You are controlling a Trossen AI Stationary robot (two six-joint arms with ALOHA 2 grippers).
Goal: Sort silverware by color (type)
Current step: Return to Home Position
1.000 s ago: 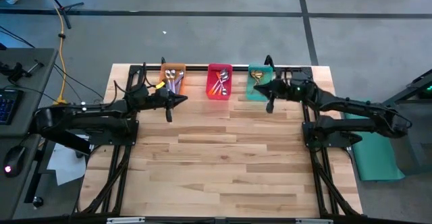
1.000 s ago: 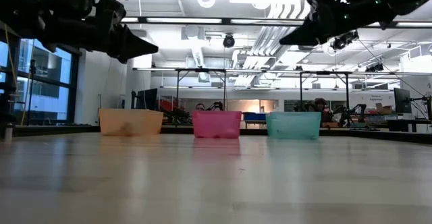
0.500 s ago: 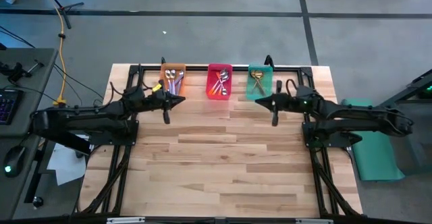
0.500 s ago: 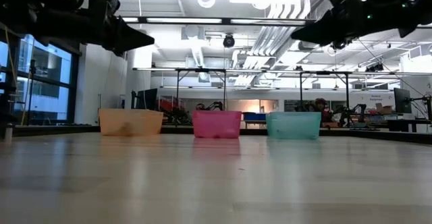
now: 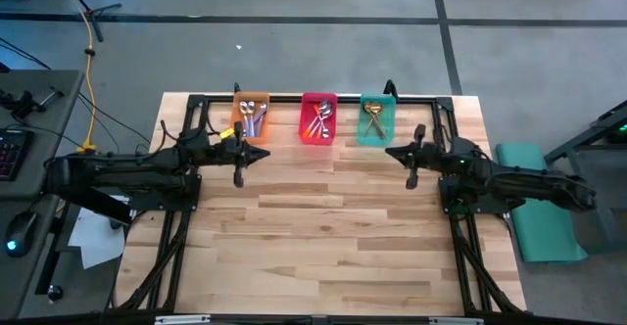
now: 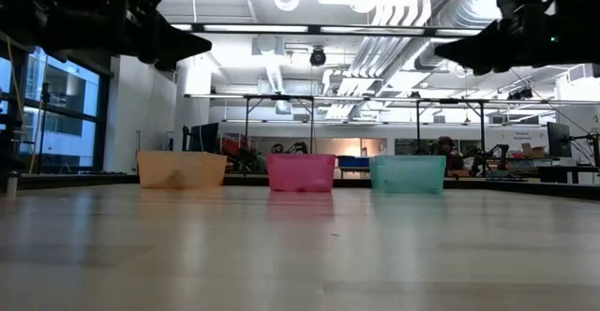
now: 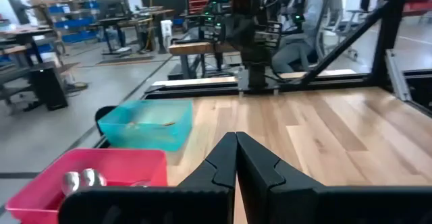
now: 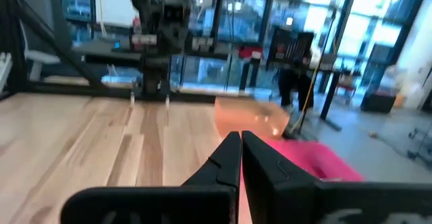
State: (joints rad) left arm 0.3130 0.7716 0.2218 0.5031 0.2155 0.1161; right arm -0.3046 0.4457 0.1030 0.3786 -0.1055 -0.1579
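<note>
At table (image 6: 281,245) height, bins (image 6: 300,172) hide spoons (image 5: 320,121)

Table (image 5: 323,237): pale wood planks, smooth, w/ soft sheen. At table's far edge, orange bin (image 6: 182,170), pink bin (image 6: 300,173), green bin (image 6: 407,174): translucent plastic. Spoons (image 5: 320,121) inside: glossy metal.

No readable text, labels, brand names, numbers or signs appear in any of the views.

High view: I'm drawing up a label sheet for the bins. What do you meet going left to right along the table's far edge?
orange bin holding purple-handled spoons → pink bin holding orange-red-handled spoons → green bin holding gold spoons
</note>
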